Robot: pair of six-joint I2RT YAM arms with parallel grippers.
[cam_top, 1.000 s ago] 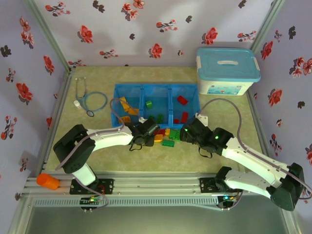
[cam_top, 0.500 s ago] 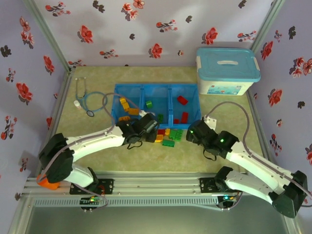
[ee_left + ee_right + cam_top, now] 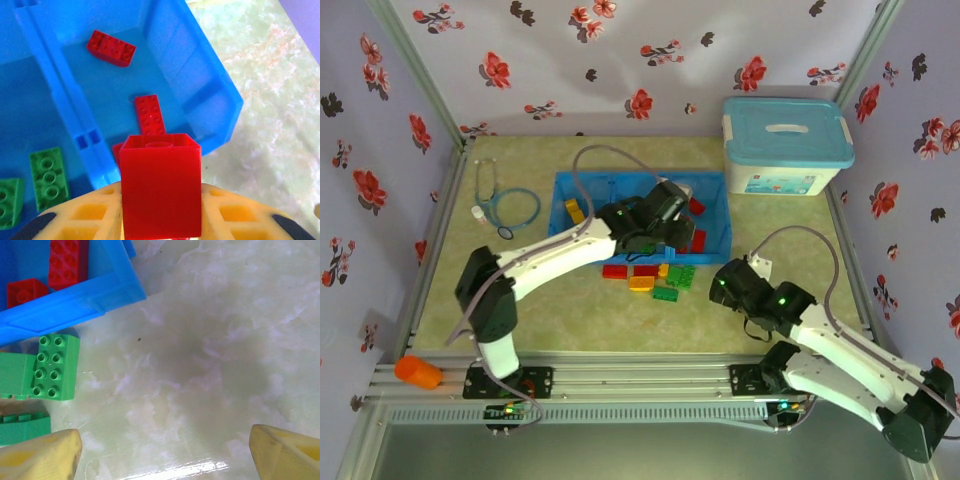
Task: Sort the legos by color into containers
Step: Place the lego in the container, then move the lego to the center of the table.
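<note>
My left gripper (image 3: 665,215) hangs over the right end of the blue tray (image 3: 560,190), shut on a red brick (image 3: 160,185) that stands between its yellow fingers (image 3: 90,215). Below it, the right compartment (image 3: 200,85) holds red bricks (image 3: 111,47), and green ones (image 3: 48,177) lie in the middle compartment. Yellow bricks (image 3: 575,211) sit in the left compartment. Loose red (image 3: 615,270), yellow (image 3: 642,284) and green (image 3: 666,293) bricks lie on the table in front of the tray. My right gripper (image 3: 725,283) is open and empty over bare table (image 3: 162,455), right of a green brick (image 3: 52,367).
A white storage box with a light-blue lid (image 3: 785,145) stands at the back right. A stethoscope (image 3: 505,205) and a small white bottle (image 3: 477,212) lie left of the tray. An orange object (image 3: 417,372) rests on the front rail at the left.
My left gripper closed on a red brick in the pile and carried it up and back-right over the tray's right end. My right gripper drew back toward the near right.
</note>
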